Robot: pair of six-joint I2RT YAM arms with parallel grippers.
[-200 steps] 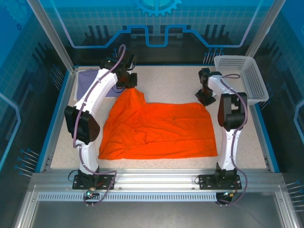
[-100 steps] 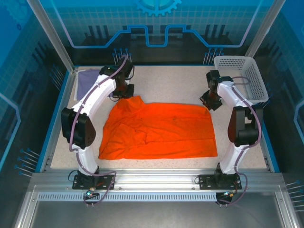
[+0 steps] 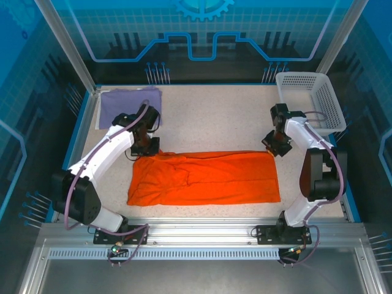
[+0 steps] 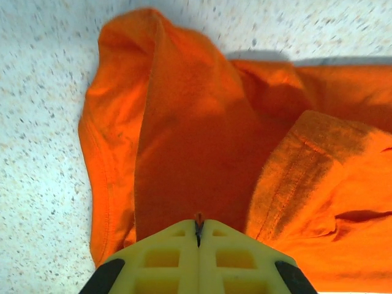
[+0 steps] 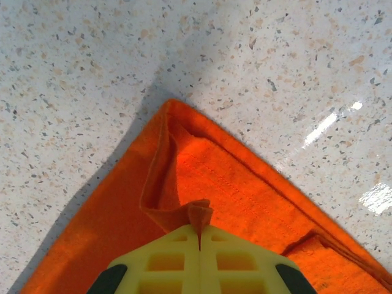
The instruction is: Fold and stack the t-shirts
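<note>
Currently: speckled table (image 3: 214,116), blue-walled enclosure (image 3: 122,30); left gripper (image 4: 198,223), right gripper (image 5: 199,229) each pinching orange t-shirt (image 3: 208,180).

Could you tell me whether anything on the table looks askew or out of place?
The orange t-shirt is bunched and creased at its left end, by the left gripper; its right end lies flatter. Nothing looks spilled or damaged.

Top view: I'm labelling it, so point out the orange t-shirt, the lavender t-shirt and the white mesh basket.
orange t-shirt (image 3: 208,180), top view, middle of the cloth.
lavender t-shirt (image 3: 125,99), top view, flat middle.
white mesh basket (image 3: 329,104), top view, right wall.
</note>
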